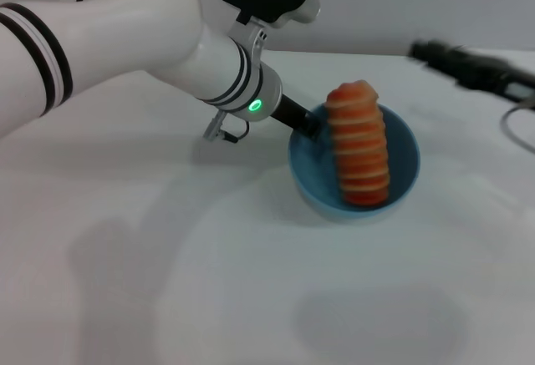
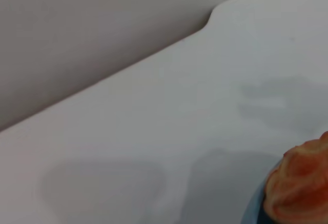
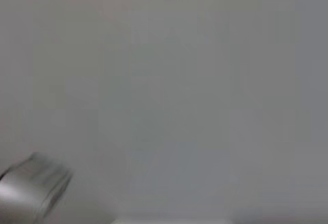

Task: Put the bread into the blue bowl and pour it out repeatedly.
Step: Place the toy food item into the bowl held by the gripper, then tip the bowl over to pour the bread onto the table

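The blue bowl (image 1: 401, 152) stands on the white table, right of centre in the head view. The bread (image 1: 359, 144) lies in it, ridged orange-red striped side up, with its far end sticking out over the rim. My left gripper (image 1: 308, 123) is at the bowl's far left rim, its dark fingers closed on the rim. The left wrist view shows one end of the bread (image 2: 300, 188) and a sliver of the bowl (image 2: 253, 209). My right gripper (image 1: 468, 63) hovers far back on the right, away from the bowl.
The white table (image 1: 167, 281) spreads out around the bowl. A grey cable (image 1: 517, 127) hangs at the right edge. The table's far edge and a grey wall (image 2: 102, 29) show in the left wrist view. A blurred metallic part (image 3: 31, 188) shows in the right wrist view.
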`<act>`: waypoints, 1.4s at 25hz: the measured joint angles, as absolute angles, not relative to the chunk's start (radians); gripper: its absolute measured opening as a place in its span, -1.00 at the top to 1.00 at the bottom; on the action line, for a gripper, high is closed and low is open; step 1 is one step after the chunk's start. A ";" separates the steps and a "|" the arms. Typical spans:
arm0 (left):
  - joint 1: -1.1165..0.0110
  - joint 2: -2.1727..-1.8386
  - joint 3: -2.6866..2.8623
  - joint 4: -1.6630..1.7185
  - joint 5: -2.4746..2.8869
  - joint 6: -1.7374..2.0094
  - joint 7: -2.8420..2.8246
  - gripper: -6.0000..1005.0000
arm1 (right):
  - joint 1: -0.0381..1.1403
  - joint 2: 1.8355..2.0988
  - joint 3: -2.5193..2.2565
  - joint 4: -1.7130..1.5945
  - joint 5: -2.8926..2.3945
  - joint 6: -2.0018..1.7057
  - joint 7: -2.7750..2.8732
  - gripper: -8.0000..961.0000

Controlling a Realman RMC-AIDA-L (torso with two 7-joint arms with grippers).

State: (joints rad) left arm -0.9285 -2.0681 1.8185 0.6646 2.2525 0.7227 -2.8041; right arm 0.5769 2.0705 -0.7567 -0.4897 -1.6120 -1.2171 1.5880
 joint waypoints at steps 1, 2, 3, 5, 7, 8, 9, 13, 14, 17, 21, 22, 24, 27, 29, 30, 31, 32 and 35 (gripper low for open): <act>-0.931 -2.066 1.818 0.664 2.255 0.720 -2.804 0.99 | 0.553 2.070 -0.756 -0.506 -1.585 -1.215 1.566 0.06; -0.937 -2.064 1.817 0.664 2.258 0.717 -2.804 0.99 | 0.528 2.068 -0.755 -0.522 -1.562 -1.208 1.535 0.06; -0.946 -2.062 1.816 0.664 2.265 0.715 -2.803 0.99 | 0.504 2.067 -0.751 -0.535 -1.546 -1.198 1.504 0.06; -0.960 -2.061 1.815 0.664 2.289 0.712 -2.802 0.99 | 0.461 2.066 -0.729 -0.549 -1.532 -1.164 1.436 0.06; -0.973 -2.062 1.813 0.664 2.315 0.710 -2.802 0.99 | 0.430 2.067 -0.689 -0.546 -1.530 -1.135 1.355 0.06; -0.979 -2.063 1.813 0.664 2.325 0.709 -2.801 0.99 | 0.416 2.068 -0.665 -0.538 -1.529 -1.126 1.312 0.06; -0.984 -2.064 1.813 0.664 2.330 0.706 -2.801 0.99 | 0.402 2.070 -0.638 -0.526 -1.529 -1.120 1.270 0.06; -0.996 -2.065 1.820 0.664 2.334 0.692 -2.801 0.99 | 0.370 2.070 -0.543 -0.472 -1.528 -1.117 1.179 0.06; -0.998 -2.065 1.820 0.664 2.335 0.690 -2.801 0.99 | 0.363 2.070 -0.520 -0.463 -1.528 -1.117 1.165 0.06; -1.004 -2.065 1.816 0.663 2.335 0.689 -2.801 0.99 | 0.345 2.069 -0.492 -0.456 -1.528 -1.117 1.152 0.06; -1.011 -2.063 1.817 0.665 2.338 0.680 -2.800 0.99 | 0.329 2.071 -0.476 -0.453 -1.527 -1.122 1.123 0.06; -1.016 -2.063 1.819 0.666 2.341 0.674 -2.800 0.99 | 0.325 2.072 -0.467 -0.450 -1.524 -1.127 1.101 0.06; -1.029 -2.063 1.822 0.667 2.371 0.657 -2.800 0.99 | 0.316 2.073 -0.444 -0.415 -1.483 -1.148 1.005 0.06; -1.053 -2.067 1.825 0.670 2.474 0.624 -2.800 0.99 | 0.306 2.071 -0.430 -0.324 -1.372 -1.191 0.794 0.06; -1.071 -2.070 1.850 0.671 2.536 0.582 -2.799 0.99 | 0.299 2.070 -0.429 -0.278 -1.321 -1.216 0.669 0.06; -1.071 -2.070 1.850 0.671 2.536 0.582 -2.799 0.99 | 0.297 2.071 -0.429 -0.262 -1.304 -1.219 0.630 0.06; -1.076 -2.070 1.869 0.672 2.553 0.554 -2.799 0.99 | 0.295 2.072 -0.427 -0.252 -1.291 -1.218 0.612 0.06; -1.079 -2.070 1.882 0.673 2.567 0.531 -2.799 0.99 | 0.293 2.072 -0.421 -0.236 -1.276 -1.217 0.590 0.06; -1.084 -2.072 1.915 0.675 2.623 0.472 -2.799 0.99 | 0.291 2.073 -0.388 -0.185 -1.227 -1.215 0.538 0.06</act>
